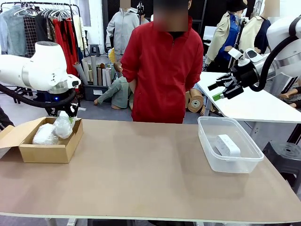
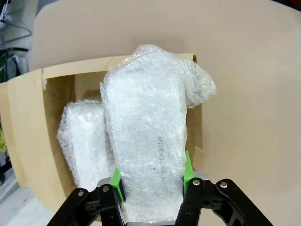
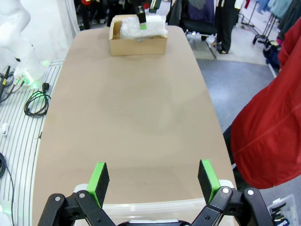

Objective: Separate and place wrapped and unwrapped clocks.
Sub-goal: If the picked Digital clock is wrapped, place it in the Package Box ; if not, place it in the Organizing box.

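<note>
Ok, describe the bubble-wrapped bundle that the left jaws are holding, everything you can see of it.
The held bundle is a white oblong block wrapped in crinkly clear bubble wrap, with loose wrap bunched at its far end. The left gripper is shut on its near end, green pads pressing both sides. It hangs over the open cardboard box, beside a second wrapped bundle lying inside.

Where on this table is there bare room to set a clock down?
The table lies bare between the cardboard box and the clear bin. The box is crowded: one wrapped clock lies inside, another is gripped by the left gripper over it.
</note>
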Controlling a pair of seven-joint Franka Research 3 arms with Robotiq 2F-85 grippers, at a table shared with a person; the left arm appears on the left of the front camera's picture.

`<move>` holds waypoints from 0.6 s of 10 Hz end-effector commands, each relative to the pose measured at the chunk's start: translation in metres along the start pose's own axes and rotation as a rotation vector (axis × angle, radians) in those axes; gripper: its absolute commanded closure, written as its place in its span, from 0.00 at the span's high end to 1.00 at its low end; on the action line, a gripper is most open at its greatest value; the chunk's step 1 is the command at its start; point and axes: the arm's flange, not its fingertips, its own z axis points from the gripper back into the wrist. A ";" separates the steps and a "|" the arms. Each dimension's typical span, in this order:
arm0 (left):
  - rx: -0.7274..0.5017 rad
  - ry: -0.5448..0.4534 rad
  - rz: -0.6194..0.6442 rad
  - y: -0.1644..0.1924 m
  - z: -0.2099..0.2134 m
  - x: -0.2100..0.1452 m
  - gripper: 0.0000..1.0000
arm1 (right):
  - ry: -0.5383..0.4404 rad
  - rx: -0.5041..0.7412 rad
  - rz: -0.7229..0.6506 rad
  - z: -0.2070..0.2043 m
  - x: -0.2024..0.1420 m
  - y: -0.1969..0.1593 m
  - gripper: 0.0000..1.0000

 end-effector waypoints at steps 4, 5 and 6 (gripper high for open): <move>0.001 0.039 -0.032 -0.004 -0.012 -0.012 0.00 | -0.003 -0.007 0.013 0.001 0.002 0.001 1.00; 0.010 0.037 -0.030 -0.007 -0.012 -0.020 0.00 | -0.003 -0.007 0.013 0.001 0.002 0.001 1.00; 0.032 0.036 -0.029 -0.007 -0.013 -0.028 0.00 | -0.003 -0.007 0.013 0.001 0.002 0.001 1.00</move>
